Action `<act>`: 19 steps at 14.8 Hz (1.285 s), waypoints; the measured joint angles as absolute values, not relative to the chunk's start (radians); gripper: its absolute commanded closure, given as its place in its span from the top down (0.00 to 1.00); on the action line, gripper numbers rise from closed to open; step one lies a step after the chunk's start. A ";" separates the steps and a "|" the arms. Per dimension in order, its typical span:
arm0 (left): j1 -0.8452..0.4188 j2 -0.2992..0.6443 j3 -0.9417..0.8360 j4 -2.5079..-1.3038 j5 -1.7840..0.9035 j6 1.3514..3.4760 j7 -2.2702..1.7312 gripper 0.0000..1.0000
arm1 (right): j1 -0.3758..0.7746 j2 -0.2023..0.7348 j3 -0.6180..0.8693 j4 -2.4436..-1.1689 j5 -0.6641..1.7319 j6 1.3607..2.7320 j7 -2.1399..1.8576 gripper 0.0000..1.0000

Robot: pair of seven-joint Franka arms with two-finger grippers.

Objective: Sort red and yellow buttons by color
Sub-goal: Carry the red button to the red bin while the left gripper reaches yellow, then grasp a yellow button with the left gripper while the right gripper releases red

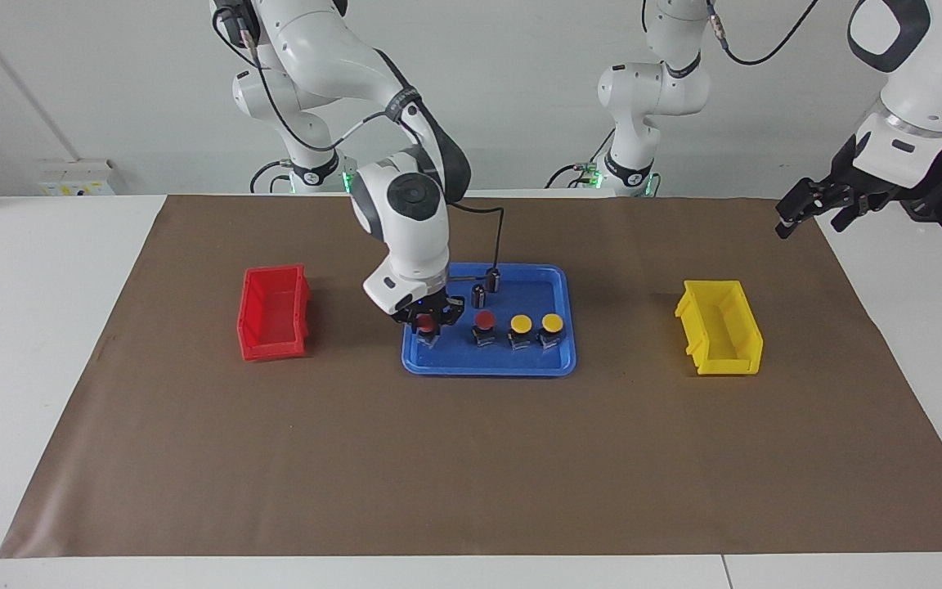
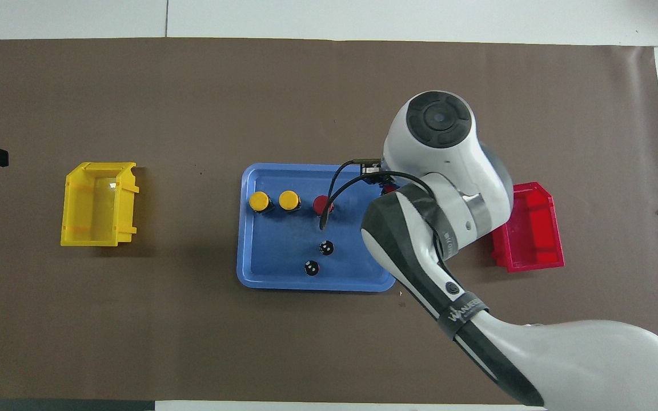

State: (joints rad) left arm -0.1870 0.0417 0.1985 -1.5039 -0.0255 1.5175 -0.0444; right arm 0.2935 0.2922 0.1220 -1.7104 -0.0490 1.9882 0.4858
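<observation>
While my right gripper (image 1: 426, 321) sits low over the blue tray (image 1: 557, 282), at the tray's end toward the right arm, I read its fingertips as clamped on a red-capped button (image 1: 424, 325); the cap shows just below the black fingers and the small black-and-silver body hangs under it, close above the tray floor, and I cannot tell whether it is clear of the floor. From overhead the arm's wrist hides this grip.

A second red-capped button (image 1: 483, 320) stands upright in the tray beside the held one, then two yellow-capped buttons (image 1: 521, 325) (image 1: 552, 322) in the same row, running toward the left arm's end. Each has a round glossy cap on a dark, silver-edged base. Two dark capless cylinders (image 2: 325, 248) (image 2: 311, 268) stand in the tray nearer to the robots than that row.

My left gripper (image 1: 806, 211) waits in the air over the table's edge at its own end, well apart from the tray, fingers spread wide with nothing between them.

A red bin (image 1: 273, 313) lies toward the right arm's end and a yellow bin (image 1: 720, 327) toward the left arm's end, both with nothing in them. Everything rests on a brown mat (image 1: 471, 458) covering a white table (image 1: 38, 270), with a plain pale wall at the robots' end.
</observation>
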 measured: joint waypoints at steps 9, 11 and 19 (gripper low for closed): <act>-0.320 0.023 -0.031 -1.623 -0.031 1.690 -0.501 1.00 | -0.117 -0.015 0.118 -1.991 -0.014 1.906 -0.088 0.20; -0.314 0.024 -0.136 -1.682 -0.031 1.756 -0.600 1.00 | -0.161 -0.041 0.117 -2.082 0.000 1.981 -0.135 0.20; -0.190 0.115 -0.403 -1.916 -0.013 2.032 -0.685 0.85 | -0.163 -0.100 0.127 -2.242 0.029 2.093 -0.138 0.21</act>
